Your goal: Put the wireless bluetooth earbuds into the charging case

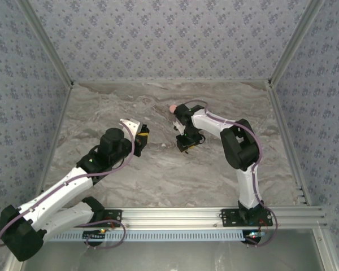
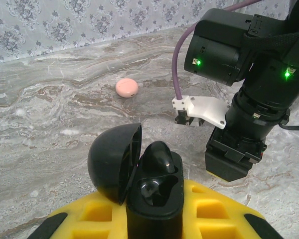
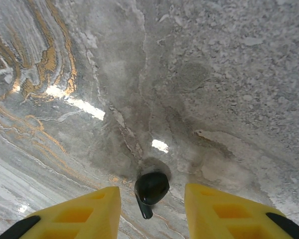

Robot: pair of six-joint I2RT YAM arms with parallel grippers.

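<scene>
Overhead, at centre left of the frame, the left gripper is seen clenched on the charging case. In the left wrist view the case is gripped at bottom centre between yellow fingers. Its domed lid is swung open to the left, so the sockets are presented upward for loading. One earbud is already seated in the farther socket, and the nearer socket is empty. A pink disc lies on the marble table at upper middle, well apart from the case.

Just right of centre overhead, the right gripper is pointed down at the table. In the right wrist view its yellow fingers are spread apart at the bottom of the frame. The second earbud lies on the table between them, apparently untouched by either. This stance is judged to be set for a pinch on the bud. The open case is held near, probably so that the carry to the empty socket is short.
</scene>
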